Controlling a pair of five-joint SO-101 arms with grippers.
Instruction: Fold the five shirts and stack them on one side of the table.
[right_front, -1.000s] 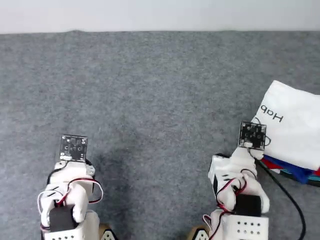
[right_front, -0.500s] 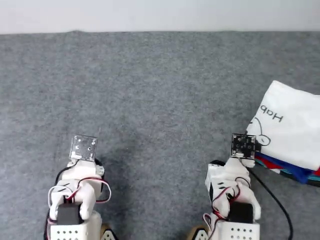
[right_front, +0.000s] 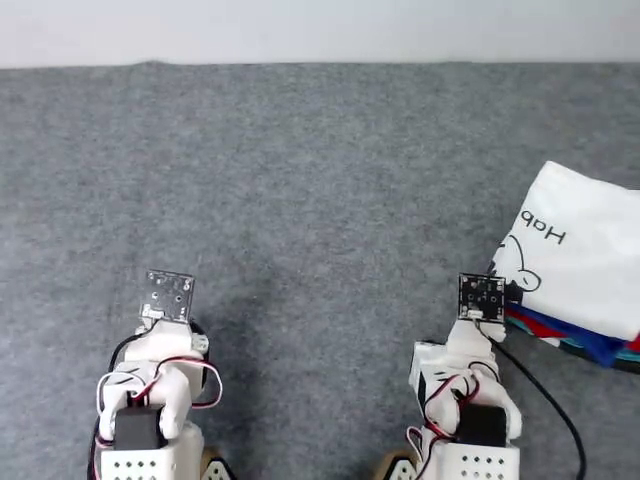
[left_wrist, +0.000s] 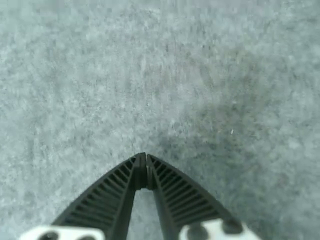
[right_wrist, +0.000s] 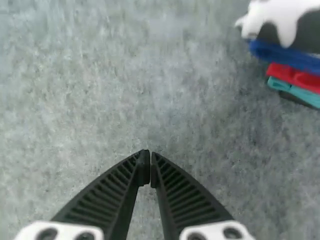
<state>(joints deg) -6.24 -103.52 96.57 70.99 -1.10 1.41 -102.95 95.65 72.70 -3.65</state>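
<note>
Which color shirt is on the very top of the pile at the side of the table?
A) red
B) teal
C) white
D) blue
C: the white shirt lies on top, with the blue shirt and the red shirt peeking out underneath it.

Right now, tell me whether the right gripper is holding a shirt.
No, the right gripper is shut on nothing over the mat, apart from the stacked shirts.
</note>
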